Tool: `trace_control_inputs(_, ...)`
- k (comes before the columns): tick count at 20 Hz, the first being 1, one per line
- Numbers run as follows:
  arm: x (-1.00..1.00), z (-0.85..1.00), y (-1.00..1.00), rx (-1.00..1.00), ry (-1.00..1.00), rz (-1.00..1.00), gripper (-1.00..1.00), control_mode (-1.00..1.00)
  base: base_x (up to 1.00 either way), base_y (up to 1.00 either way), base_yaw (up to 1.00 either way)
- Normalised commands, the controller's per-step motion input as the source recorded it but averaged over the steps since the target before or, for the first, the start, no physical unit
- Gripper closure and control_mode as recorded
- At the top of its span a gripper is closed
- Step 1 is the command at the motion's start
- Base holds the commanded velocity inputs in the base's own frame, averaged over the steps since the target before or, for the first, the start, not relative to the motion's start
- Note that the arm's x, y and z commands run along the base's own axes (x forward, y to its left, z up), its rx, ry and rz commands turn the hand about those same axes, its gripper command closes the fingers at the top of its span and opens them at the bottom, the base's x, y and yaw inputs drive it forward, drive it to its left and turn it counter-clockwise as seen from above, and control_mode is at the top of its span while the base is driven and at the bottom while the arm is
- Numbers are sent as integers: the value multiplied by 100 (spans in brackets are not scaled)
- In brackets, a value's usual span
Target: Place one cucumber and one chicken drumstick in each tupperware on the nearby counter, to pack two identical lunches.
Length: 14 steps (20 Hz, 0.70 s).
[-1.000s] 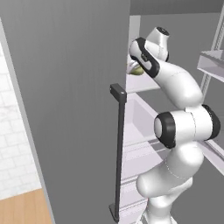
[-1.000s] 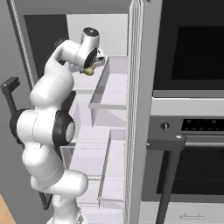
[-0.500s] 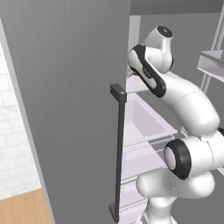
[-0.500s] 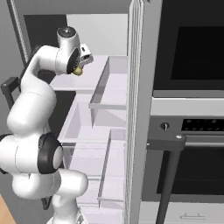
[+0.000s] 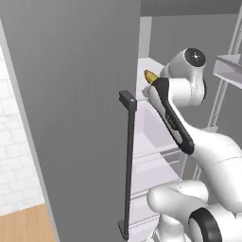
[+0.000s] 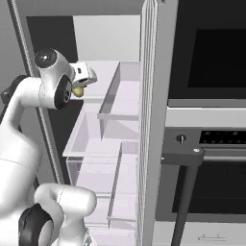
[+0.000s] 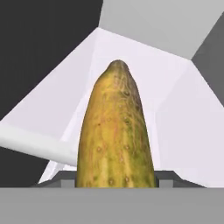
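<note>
The bumpy yellow-green cucumber (image 7: pixel 116 131) sits lengthwise between the end effector (image 6: pixel 79 86) fingers, in front of the open fridge's pale shelves (image 6: pixel 103 84) — clear drawers (image 6: pixel 98 144) lie below. Left stands the grey fridge door (image 5: pixel 71 108) with its dark bar handle (image 5: pixel 127 160); right of the fridge, the black built-in oven (image 6: pixel 206 53).

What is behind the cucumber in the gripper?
In the hand view, behind the cucumber lie pale fridge shelves and a grey back wall. The cucumber hides the shelf area directly behind it, and the gripper is shut on it.

No legible text or labels anywhere.
</note>
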Motion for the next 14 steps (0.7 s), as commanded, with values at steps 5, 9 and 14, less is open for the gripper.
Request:
trace_control_inputs(5, -99, 50, -1, 14, 0, -38, 100, -100, 0, 0, 0)
trace_control_inputs(9, -100, 56, -4, 12, 0, -23, 100, -100, 0, 0, 0)
trace_control_inputs(14, -100, 19, 0, 15, -2, -4, 100, -100, 0, 0, 0)
